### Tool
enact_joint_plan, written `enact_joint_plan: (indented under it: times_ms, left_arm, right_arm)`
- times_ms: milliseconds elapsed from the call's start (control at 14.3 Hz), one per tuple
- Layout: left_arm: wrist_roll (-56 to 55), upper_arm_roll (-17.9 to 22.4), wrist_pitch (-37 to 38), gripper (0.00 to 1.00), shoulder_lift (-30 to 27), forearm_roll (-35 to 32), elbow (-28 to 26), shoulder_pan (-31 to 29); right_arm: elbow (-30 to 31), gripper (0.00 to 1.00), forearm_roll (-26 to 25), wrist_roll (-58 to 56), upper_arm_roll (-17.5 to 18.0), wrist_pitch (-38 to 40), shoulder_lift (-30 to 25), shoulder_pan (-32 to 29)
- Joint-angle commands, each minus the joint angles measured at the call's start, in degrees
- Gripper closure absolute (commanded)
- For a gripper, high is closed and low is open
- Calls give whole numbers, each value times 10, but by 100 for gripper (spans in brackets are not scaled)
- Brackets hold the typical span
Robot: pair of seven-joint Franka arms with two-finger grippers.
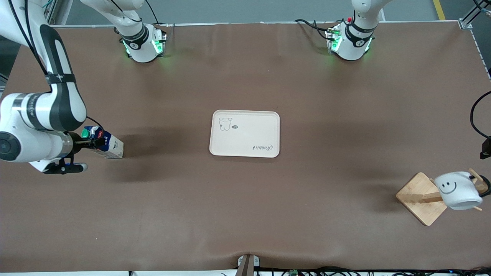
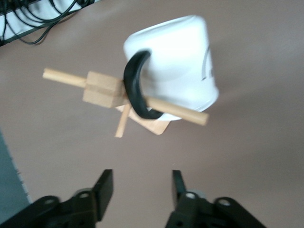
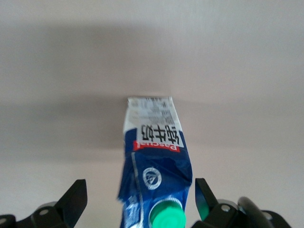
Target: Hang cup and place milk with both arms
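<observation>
The milk (image 1: pixel 108 145) stands on the table toward the right arm's end, with its green cap on top. My right gripper (image 1: pixel 94 142) is open, with a finger on each side of the carton's crumpled blue top. The right wrist view shows the milk (image 3: pixel 154 156) between the spread fingers (image 3: pixel 76 194) of my right gripper (image 3: pixel 140 186). The cup (image 1: pixel 458 189) hangs by its black handle on a peg of the wooden rack (image 1: pixel 420 197) toward the left arm's end. In the left wrist view my left gripper (image 2: pixel 141 175) is open and empty, apart from the cup (image 2: pixel 175 61).
A white tray (image 1: pixel 244 133) with a small cartoon print lies in the middle of the table. A black cable and a dark part (image 1: pixel 486 147) show at the table's edge above the rack. Cables run along the table's near edge.
</observation>
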State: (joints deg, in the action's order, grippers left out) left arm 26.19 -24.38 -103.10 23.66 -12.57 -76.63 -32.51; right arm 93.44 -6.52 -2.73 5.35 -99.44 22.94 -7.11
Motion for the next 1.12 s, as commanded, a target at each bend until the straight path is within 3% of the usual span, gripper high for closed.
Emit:
enact_joint_plan:
  times_ms: [0,421,631,771,911,1051]
  left_arm:
    - [-28,0,29,0,-20,32,0,-3]
    - [-185,-50,133,0,-60,37,-4,0]
    - [-230,-66,176,0,-81,70,-11,-1]
    - [-245,-66,184,0,-117,76,-39,-1]
    - [-247,-75,184,0,-153,76,-69,-1]
    - [-246,-76,188,0,-158,76,-67,-1]
  right_arm:
    - [-91,0,53,3,3,21,-3,5]
    - [-245,0,56,-11,1,43,11,26]
    - [-294,0,56,-9,0,97,-4,31]
    - [-293,0,56,-6,-1,155,-50,31]
    - [-277,0,61,-10,0,264,-102,30]
    - [-214,0,60,-11,0,296,-146,28]
